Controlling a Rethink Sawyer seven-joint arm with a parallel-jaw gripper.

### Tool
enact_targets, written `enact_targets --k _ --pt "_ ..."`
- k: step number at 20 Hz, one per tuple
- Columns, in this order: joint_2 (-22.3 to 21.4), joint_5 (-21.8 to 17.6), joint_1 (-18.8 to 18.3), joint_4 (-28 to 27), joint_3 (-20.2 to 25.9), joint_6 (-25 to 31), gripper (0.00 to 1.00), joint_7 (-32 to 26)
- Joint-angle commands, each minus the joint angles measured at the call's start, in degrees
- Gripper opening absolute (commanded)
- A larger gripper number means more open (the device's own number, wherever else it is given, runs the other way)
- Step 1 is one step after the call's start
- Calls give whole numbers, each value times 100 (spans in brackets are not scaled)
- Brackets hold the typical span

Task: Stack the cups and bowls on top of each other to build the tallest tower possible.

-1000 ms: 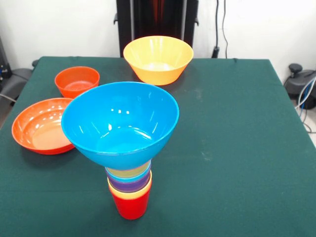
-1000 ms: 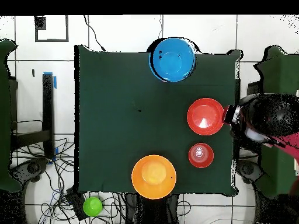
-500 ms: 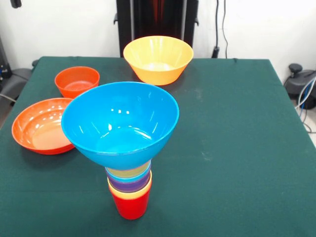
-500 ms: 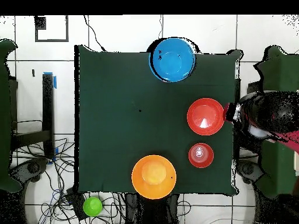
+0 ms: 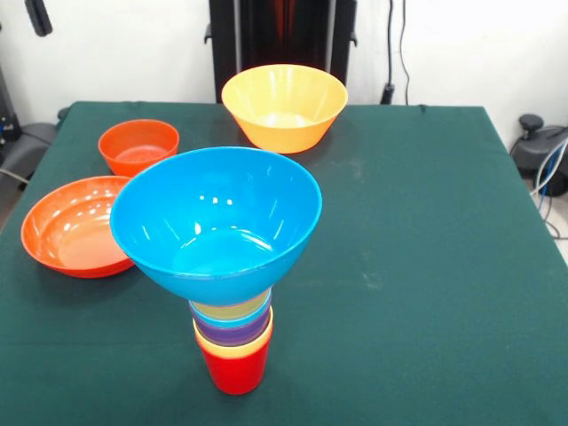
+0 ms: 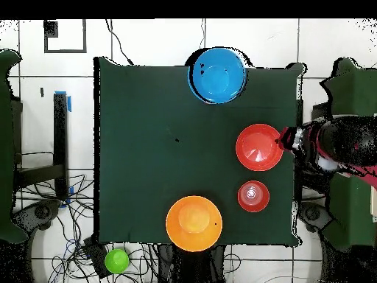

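I see the blue bowl topping the cups at lower centre; the gripper sits at upper left, jaws unreadable.

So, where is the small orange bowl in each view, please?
Front view: the small orange bowl sits at far left, behind the wide orange bowl.
Overhead view: it sits at lower right, below the wide orange bowl.
Shared landmark: the blue bowl.
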Motion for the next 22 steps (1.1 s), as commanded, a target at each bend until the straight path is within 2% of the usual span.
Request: enact_targets --k 1,7,12,22 --pt "563 -41 -346 851 1340 -462 100 -1961" --pt "801 -379 -674 982 1803 -927 100 -1861" --pt "1037 -808 -839 987 2033 -1272 100 -1765" --pt "1681 -1551 -1166 638 2432 -1512 100 -1901"
